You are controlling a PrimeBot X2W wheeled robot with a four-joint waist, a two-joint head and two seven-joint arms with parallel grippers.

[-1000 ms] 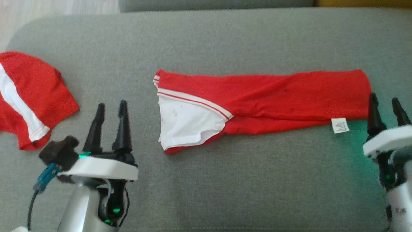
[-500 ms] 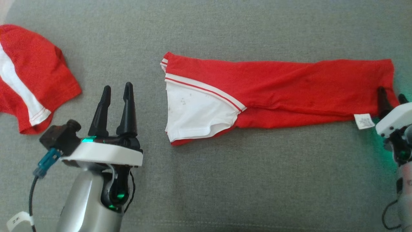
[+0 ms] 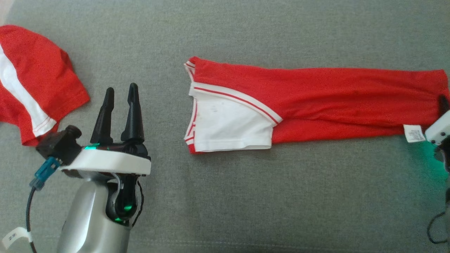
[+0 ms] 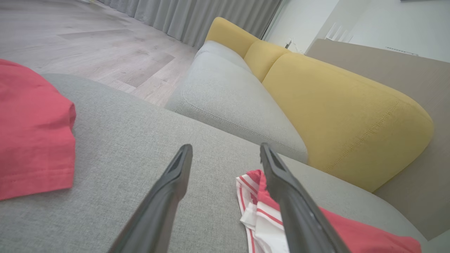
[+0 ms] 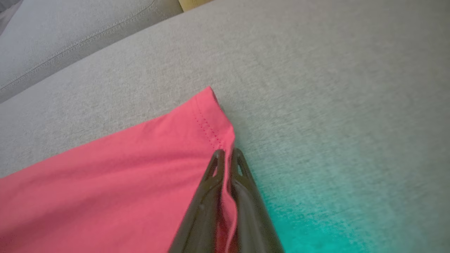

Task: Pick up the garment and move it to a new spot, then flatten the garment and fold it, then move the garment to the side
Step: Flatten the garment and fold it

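In the head view, we find the garment point(image 3: 316, 102) lying stretched out as a long red band across the grey cushion point(image 3: 246, 196), with its white panel point(image 3: 232, 126) at the left end and its care label point(image 3: 415, 133) at the right end. The right gripper point(image 3: 443, 103) now sits at the picture's right edge, on the garment's right end. A second ago its fingers stood apart just beside that end, clear of the cloth. The white panel's lower edge, curled a second ago, now runs straight, so we judge that the cloth has been drawn taut. The camera itself has also shifted. The left gripper point(image 3: 121, 88) hovers with its fingers spread wide, holding nothing, between the garment and a second red garment point(image 3: 31, 88) at the far left. In the left wrist view, the left gripper point(image 4: 225, 147) stands open above bare cushion, with the garment's striped corner point(image 4: 253, 196) just beyond its right finger. In the right wrist view, the right gripper point(image 5: 228, 153) has closed on the hem point(image 5: 214, 119) at the garment's corner, and red cloth shows pinched between the two fingers. We take this to mean that one end is now secured. The left end remains ungripped, so the lift or fold presumably awaits the left arm.
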